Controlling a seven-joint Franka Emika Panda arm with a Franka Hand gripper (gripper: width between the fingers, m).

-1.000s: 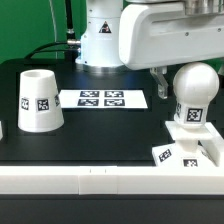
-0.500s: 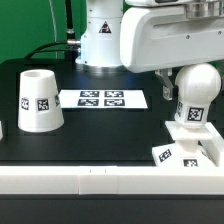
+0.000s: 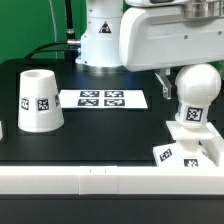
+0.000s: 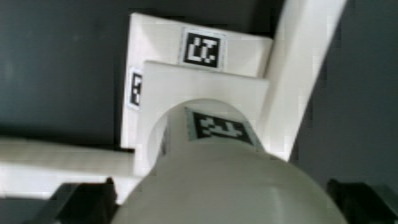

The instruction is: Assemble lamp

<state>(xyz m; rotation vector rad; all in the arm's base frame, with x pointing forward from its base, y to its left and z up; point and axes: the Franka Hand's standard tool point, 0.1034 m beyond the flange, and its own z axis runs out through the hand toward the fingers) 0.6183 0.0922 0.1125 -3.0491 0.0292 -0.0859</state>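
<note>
The white rounded bulb (image 3: pixel 195 90) stands upright on the flat square base (image 3: pixel 205 142) at the exterior view's right. My gripper (image 3: pixel 170 82) reaches down from above and straddles the bulb's upper part. One finger (image 3: pixel 160 86) shows beside the bulb; the other is hidden behind it. In the wrist view the bulb (image 4: pixel 222 165) fills the space between my gripper's (image 4: pixel 217 205) dark fingers (image 4: pixel 80 200), with the fingers touching its sides, so the jaws are closed on it. The base (image 4: pixel 196 75) lies beyond the bulb. The tapered shade (image 3: pixel 40 100) stands apart at the left.
The marker board (image 3: pixel 104 99) lies flat in the middle of the black table. A white rail (image 3: pixel 100 180) runs along the table's front edge. The robot's white body (image 3: pixel 100 35) stands at the back. A white part's edge (image 3: pixel 2 128) shows at the far left.
The arm above the bulb has not moved. The bulb and its tag have turned slightly, the base has shifted a touch, and the shade has not moved.
</note>
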